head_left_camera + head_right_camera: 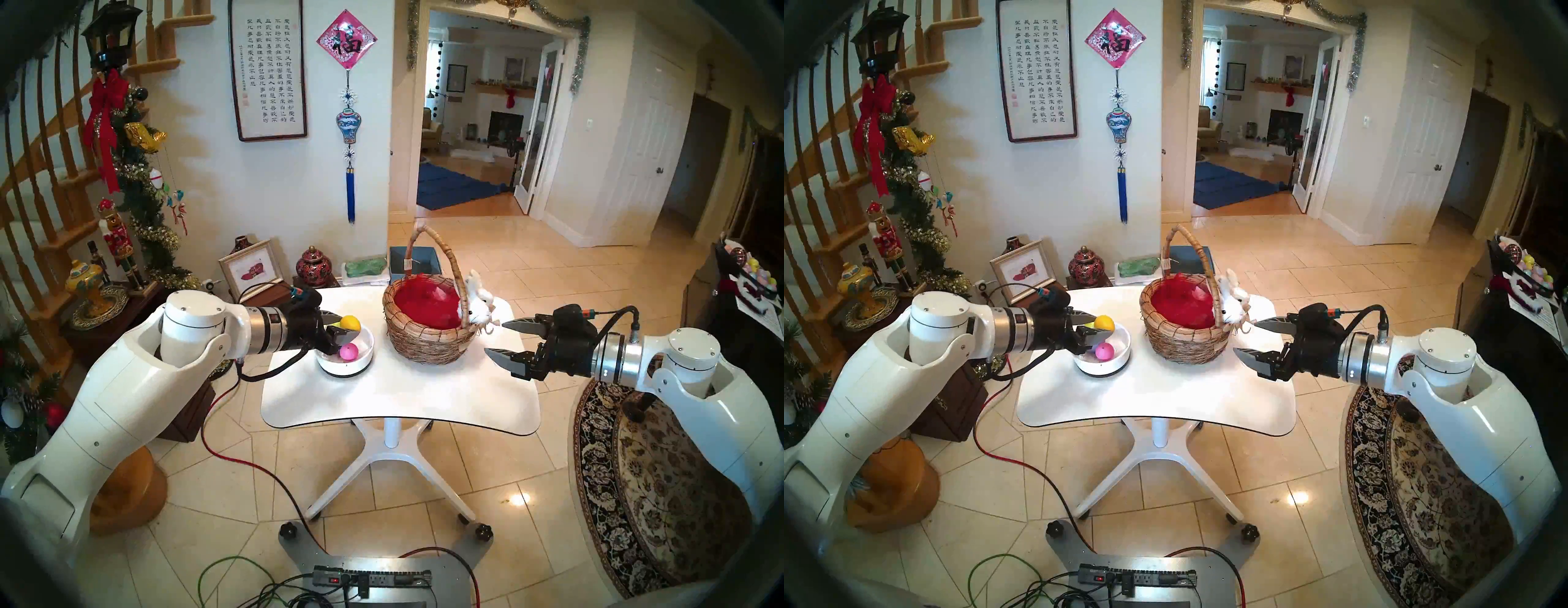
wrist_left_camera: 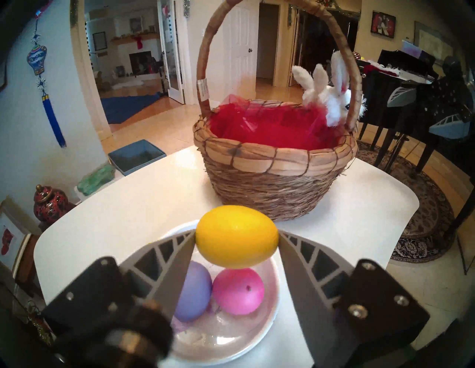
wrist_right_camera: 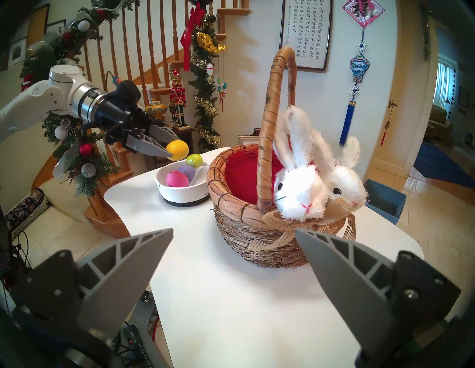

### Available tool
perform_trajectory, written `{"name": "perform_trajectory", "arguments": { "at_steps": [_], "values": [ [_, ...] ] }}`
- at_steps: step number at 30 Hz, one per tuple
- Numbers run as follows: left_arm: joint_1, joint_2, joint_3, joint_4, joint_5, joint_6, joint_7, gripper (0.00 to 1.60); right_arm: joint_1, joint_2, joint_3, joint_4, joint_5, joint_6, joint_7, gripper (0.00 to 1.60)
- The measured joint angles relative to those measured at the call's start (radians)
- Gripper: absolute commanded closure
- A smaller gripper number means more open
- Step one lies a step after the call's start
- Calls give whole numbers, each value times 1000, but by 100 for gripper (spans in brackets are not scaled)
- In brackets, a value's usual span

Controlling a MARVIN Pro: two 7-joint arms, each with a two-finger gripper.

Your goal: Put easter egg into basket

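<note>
Pinching the smooth, light, likely slippery yellow egg (image 2: 237, 242) endwise, the left gripper (image 2: 236, 244) hung above the white bowl (image 2: 272, 305); the right gripper (image 3: 232, 246) gaped empty.

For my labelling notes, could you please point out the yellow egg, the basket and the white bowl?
yellow egg (image 2: 236, 236): left wrist view, its middle.
basket (image 2: 272, 185): left wrist view, woven front wall.
white bowl (image 3: 180, 194): right wrist view, outer wall.
</note>
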Motion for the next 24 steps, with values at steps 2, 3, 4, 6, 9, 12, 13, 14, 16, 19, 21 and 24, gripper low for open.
{"name": "perform_trajectory", "arguments": {
  "at_steps": [2,3,4,6,9,12,13,14,16,19,21,24],
  "values": [
    [-18,-20,4,9,10,11,-2,72,0,0,0,0,0,0,0,0],
    [-32,-32,9,17,18,19,-3,73,0,0,0,0,0,0,0,0],
    [-38,-39,9,20,22,23,-3,73,0,0,0,0,0,0,0,0],
    [-57,-60,8,29,34,32,-4,73,0,0,0,0,0,0,0,0],
    [-79,-85,2,38,46,44,-6,73,0,0,-1,0,0,0,0,0],
    [-106,-111,-3,47,58,57,-10,73,0,0,-1,0,0,0,0,0],
    [-119,-122,-3,52,63,63,-14,72,0,0,-1,0,0,0,0,0],
    [-125,-129,-5,54,67,67,-15,72,0,0,-1,0,0,0,0,0],
    [-141,-147,-6,61,77,76,-20,73,0,0,-1,0,0,0,0,0],
    [-166,-176,-6,79,93,90,-30,70,0,0,-1,0,0,0,0,0],
    [-183,-195,-5,94,103,100,-38,67,0,0,-1,0,0,0,0,0],
    [-207,-224,-2,122,120,112,-50,65,0,0,-1,0,0,0,0,0]
  ]
}}
